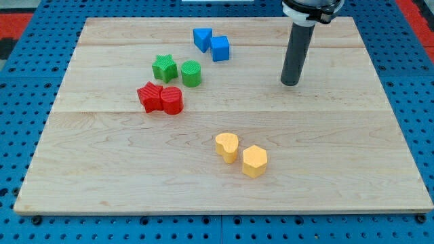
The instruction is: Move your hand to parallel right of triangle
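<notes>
Pale wood planks make up the table (224, 183), which rests on a blue pegboard surface (20, 135). I carry no fingers at all, so nothing is grasped or released: my arm ends in a straight dark rod, and my tip (290, 83) sits on the wood in the far right part of the table, touching no block.

Blue triangle (201, 38), the task's block, lies at the far side, a little left of the middle. Just to its right, touching or nearly so, is the blue cube (220, 48). My tip stands well to the right of both, and slightly nearer in the scene than the triangle, so it is not quite level with it.

Nearer and to the left sits the green star (164, 68), with the green cylinder (191, 73) just beside it on the right. Nearer still is the red star (150, 97), pressed against the red cylinder (172, 100) on its right.

Toward the near middle of the table lies the yellow heart (227, 146), and just to its right and a touch nearer is the yellow hexagon (255, 161); whether these two touch I cannot tell. Both yellow blocks are well apart from my tip.
</notes>
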